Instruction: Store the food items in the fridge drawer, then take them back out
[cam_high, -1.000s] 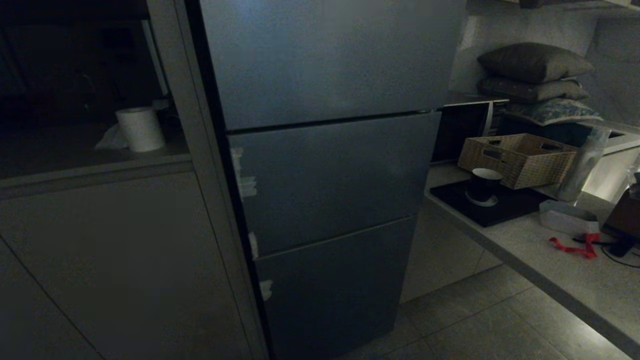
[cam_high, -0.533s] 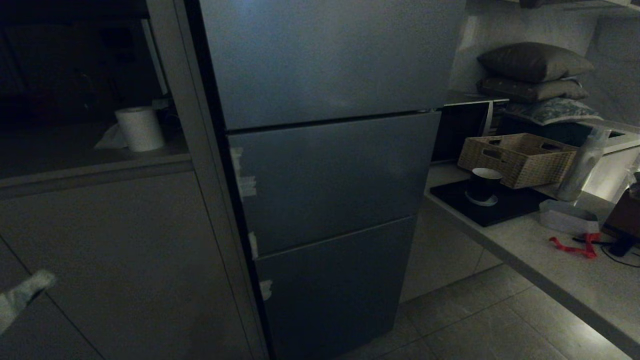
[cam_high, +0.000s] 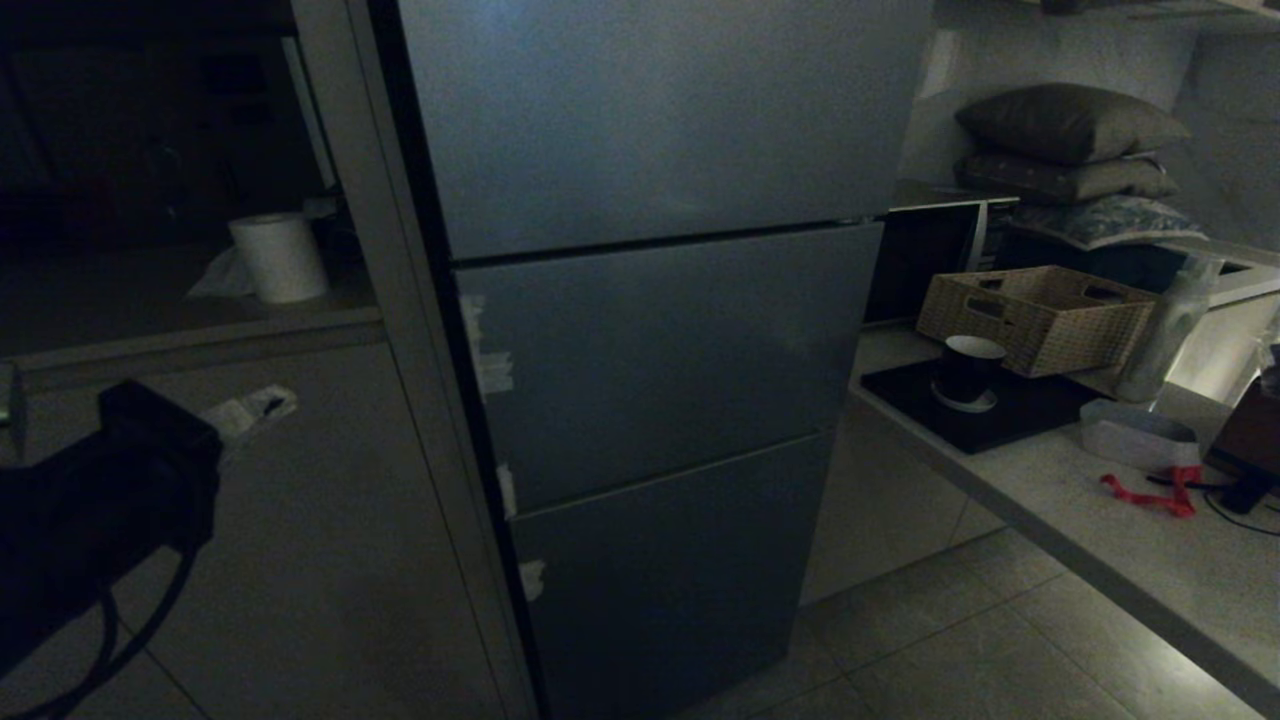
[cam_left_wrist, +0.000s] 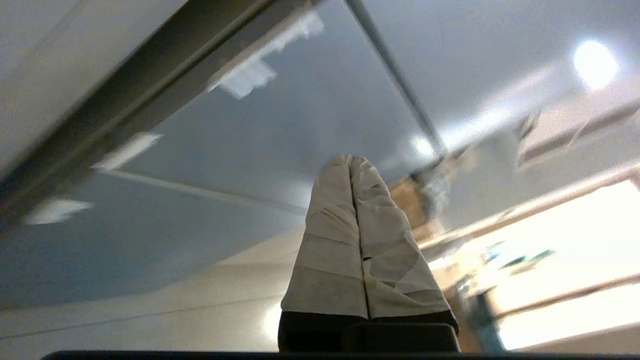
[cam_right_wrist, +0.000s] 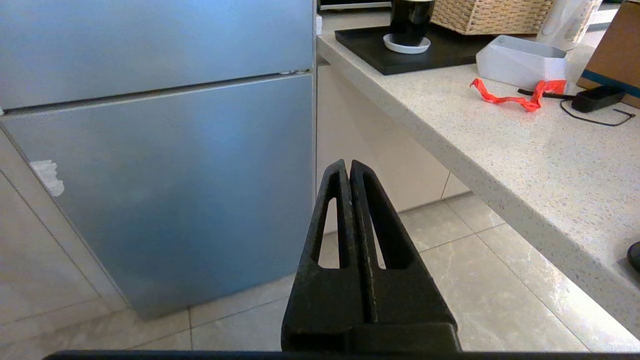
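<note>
Fridge drawer isn't visible to you: all three doors of the fridge (cam_high: 650, 350) are closed, and no food items show in any view.

Nearest you, the left hand (cam_left_wrist: 352, 165) is up at the left of the head view, in front of the cabinet (cam_high: 250, 520) beside the fridge. Its taped fingers (cam_left_wrist: 325, 240) are pressed together, holding nothing. Right hand (cam_right_wrist: 348, 167) is low, pointing at the cabinet under the counter, just right of the fridge, also closed and empty.

Risks as I judge them:
- Closed fingers can't hook the middle door (cam_high: 660, 360); go in like that and you'll skid along the panel or knock the tape patches (cam_high: 490, 360) on its left edge.
- The gap between the door and the cabinet is narrow. Misjudge it in this dim light and you'll wedge the tips.
- Further right, the counter (cam_high: 1100, 530) sits close beside the fridge, so a wide door swing may hit its edge.
</note>
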